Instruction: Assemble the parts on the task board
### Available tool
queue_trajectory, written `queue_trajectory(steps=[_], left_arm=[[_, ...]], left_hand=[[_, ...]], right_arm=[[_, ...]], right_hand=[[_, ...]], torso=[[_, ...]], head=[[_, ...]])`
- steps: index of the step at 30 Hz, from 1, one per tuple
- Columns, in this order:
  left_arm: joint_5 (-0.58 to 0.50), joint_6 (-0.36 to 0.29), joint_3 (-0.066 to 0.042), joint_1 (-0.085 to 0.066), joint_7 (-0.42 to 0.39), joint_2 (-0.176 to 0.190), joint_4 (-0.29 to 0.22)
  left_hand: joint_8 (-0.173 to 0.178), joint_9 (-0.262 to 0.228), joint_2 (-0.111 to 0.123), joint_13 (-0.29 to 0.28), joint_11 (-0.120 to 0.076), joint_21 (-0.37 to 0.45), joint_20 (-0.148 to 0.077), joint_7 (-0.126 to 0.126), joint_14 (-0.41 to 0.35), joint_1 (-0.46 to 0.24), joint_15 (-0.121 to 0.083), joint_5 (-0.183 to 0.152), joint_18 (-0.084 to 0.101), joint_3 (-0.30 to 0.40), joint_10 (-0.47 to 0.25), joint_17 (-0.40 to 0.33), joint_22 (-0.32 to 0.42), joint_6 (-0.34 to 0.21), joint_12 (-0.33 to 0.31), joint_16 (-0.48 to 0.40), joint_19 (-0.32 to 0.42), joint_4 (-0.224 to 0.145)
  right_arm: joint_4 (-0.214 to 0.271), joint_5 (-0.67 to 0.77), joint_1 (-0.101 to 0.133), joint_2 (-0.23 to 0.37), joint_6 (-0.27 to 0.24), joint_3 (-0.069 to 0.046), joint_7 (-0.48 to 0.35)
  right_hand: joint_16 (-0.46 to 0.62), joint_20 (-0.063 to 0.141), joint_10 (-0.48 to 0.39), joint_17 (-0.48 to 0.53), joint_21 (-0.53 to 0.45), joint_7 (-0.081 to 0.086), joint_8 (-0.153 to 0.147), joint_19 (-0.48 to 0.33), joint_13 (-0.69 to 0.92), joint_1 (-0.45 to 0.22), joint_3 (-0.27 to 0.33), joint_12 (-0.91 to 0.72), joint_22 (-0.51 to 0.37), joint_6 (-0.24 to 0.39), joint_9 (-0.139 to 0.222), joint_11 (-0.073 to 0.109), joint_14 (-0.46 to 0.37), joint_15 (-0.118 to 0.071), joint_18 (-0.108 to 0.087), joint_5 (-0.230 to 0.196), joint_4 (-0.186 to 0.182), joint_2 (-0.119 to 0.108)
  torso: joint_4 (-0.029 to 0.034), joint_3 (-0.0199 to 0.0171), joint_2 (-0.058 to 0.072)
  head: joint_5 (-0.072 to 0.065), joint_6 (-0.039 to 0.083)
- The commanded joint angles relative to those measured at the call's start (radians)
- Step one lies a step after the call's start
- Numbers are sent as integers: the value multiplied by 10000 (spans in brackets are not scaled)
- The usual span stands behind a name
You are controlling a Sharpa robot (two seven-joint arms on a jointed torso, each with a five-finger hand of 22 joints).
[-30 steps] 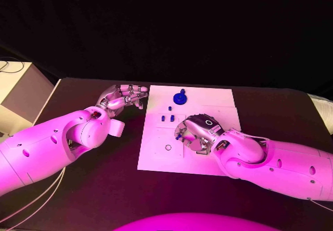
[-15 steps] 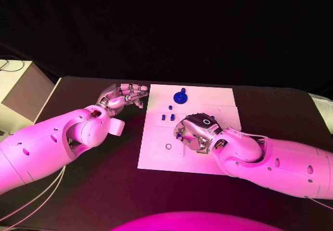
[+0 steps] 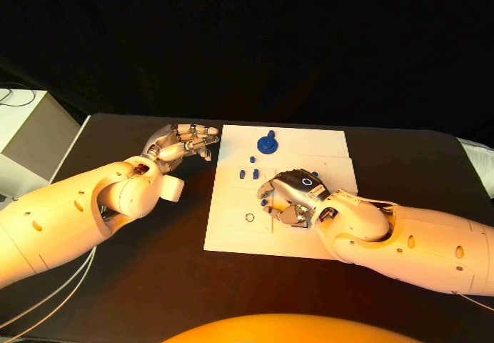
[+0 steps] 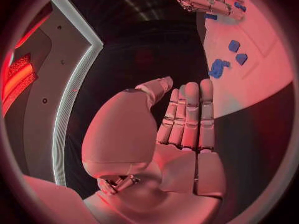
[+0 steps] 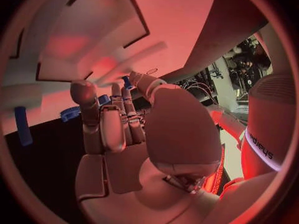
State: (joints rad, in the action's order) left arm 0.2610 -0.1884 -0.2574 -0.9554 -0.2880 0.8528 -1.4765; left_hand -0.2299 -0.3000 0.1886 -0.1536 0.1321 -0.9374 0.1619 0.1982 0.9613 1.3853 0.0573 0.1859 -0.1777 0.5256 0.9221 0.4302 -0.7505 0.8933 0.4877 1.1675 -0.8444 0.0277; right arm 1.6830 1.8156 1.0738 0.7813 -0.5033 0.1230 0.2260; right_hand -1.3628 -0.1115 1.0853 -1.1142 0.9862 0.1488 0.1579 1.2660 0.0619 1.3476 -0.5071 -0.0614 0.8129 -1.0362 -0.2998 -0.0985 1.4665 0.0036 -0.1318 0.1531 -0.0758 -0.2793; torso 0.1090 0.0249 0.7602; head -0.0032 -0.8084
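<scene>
The white task board (image 3: 309,153) lies mid-table. A round blue part (image 3: 267,146) stands near its far edge. Small blue pieces (image 3: 247,173) sit just nearer, also seen from the left wrist as small blue pieces (image 4: 234,46). My right hand (image 3: 289,197) hovers over the board's middle with its fingers curled. The right wrist view shows a small blue part (image 5: 126,81) pinched at its fingertips. My left hand (image 3: 185,143) hangs off the board's far-left corner and holds nothing, its fingers (image 4: 187,114) straight and side by side.
A small dark ring (image 3: 249,217) lies on the board's near-left part. A pale box (image 3: 26,132) stands beyond the table's left edge. Bare black table (image 3: 154,271) stretches in front of and beside the board.
The left hand's fingers have stayed as they were. The right hand has edged a little to the left over the board.
</scene>
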Motion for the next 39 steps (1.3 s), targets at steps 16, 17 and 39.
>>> queue_trajectory(steps=[16,17,39], left_arm=[[-53,62,-9,10,-18,-14,14],[-53,66,-9,11,-18,-15,18],[-53,134,-8,23,0,-68,59]], left_hand=[[-64,15,-35,15,21,35,-1,-17,6,25,72,51,-61,-44,-61,-1,11,-69,42,62,-55,2],[-64,15,-35,15,21,35,-1,-17,6,25,72,51,-61,-44,-61,-1,11,-69,42,62,-55,2],[-65,20,-40,15,25,53,3,-13,2,28,77,47,-61,-54,-90,-3,24,-100,58,64,-66,16]], right_arm=[[280,-581,14,378,-753,-25,-272],[328,-821,44,463,-775,-39,-341],[-247,-3301,1530,2115,946,-263,-1112]], right_hand=[[341,-57,-674,570,-909,-20,-502,-173,39,899,1733,-231,-794,292,210,-75,0,146,-231,7,-716,318],[296,-51,-611,494,-873,-20,-511,-132,47,923,1768,-281,-738,278,218,-60,26,136,-221,8,-778,327],[-287,67,402,-353,40,-26,-640,422,33,1190,1055,-676,449,152,280,100,249,11,-29,555,-1091,61]], torso=[[16,-2,1],[19,-1,-3],[-1,-4,-6]], head=[[-104,100],[-126,118],[-479,449]])
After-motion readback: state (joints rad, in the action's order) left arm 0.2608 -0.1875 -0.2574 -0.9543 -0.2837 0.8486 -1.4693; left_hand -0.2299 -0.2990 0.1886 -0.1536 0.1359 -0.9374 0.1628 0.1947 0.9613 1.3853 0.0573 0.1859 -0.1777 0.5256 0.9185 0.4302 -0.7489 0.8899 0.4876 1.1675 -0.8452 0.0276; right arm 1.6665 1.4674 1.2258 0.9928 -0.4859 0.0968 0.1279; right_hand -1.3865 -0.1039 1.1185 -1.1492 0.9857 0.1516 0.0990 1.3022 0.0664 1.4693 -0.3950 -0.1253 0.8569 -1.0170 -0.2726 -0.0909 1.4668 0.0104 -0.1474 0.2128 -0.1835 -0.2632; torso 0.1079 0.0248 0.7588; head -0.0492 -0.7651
